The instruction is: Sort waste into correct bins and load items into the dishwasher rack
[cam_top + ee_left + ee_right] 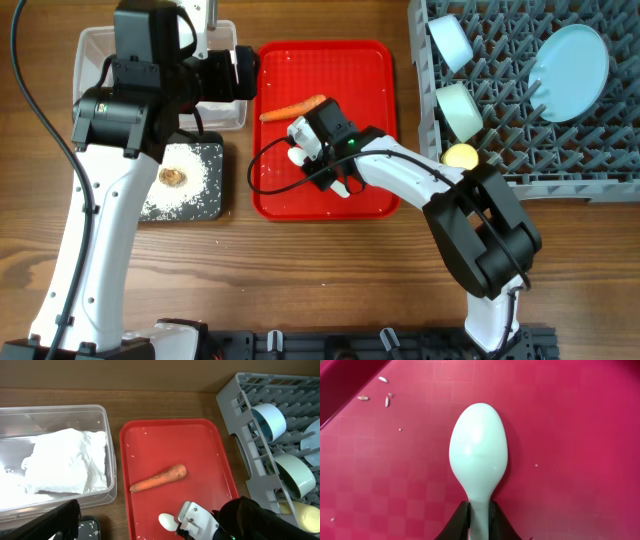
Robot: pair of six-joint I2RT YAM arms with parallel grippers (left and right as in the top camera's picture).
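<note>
My right gripper [480, 516] is shut on the neck of the white spoon [478, 450], held low over the red tray [370, 70]. In the overhead view this gripper [312, 150] is at the tray's middle. The orange carrot [293, 108] lies on the tray just beyond it. The white napkin [65, 467] lies in the clear tub [112, 460]. The black tray [200, 200] holds rice grains and a brown lump [173, 177]. My left gripper [160, 536] hovers open over the tub's right edge, with only one finger showing.
The grey rack [520, 165] at the right holds a light-blue plate [570, 58], a light-blue bowl [450, 42], a pale-green bowl [460, 108] and a yellow cup [460, 156]. A few rice grains [384, 397] lie on the red tray.
</note>
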